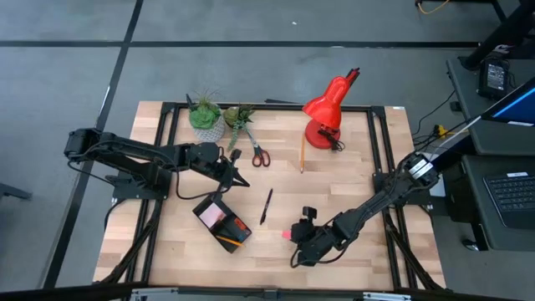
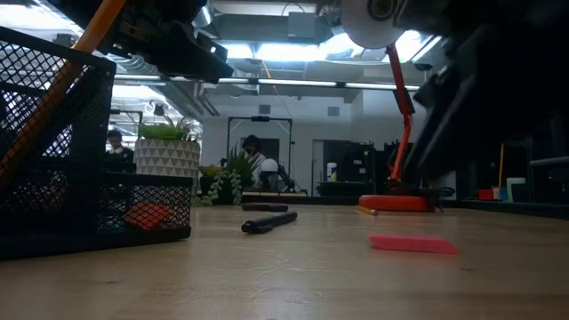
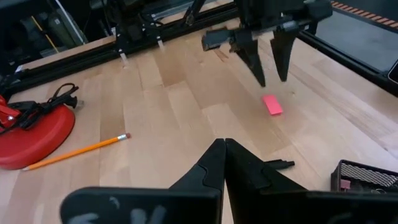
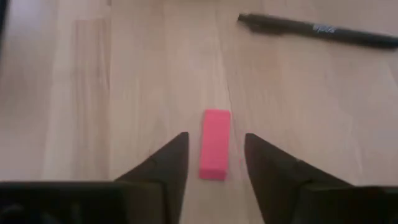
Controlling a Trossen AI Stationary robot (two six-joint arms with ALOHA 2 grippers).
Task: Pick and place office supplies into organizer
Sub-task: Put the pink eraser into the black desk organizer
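A pink eraser [image 4: 215, 152] lies flat on the table, also seen in the high view [image 1: 287, 235]. My right gripper [image 4: 216, 140] is open above it, pointing down, one finger on each side of it and touching nothing. My left gripper [image 3: 224, 149] is shut and empty, just beyond the far side of the black mesh organizer [image 1: 221, 219]. The organizer holds a pink sticky-note pad [image 1: 216, 215] and an orange pencil [image 1: 230, 241] that leans out over its rim. A black pen [image 1: 266, 206] lies between organizer and eraser. Red-handled scissors [image 1: 259, 155] and another pencil [image 1: 302, 152] lie farther back.
A red desk lamp [image 1: 328, 109] stands at the far side, its cord beside the base. Two potted plants [image 1: 209, 117] stand at the far left. Bare wood lies between pen, eraser and the near edge. People show in the room behind the table.
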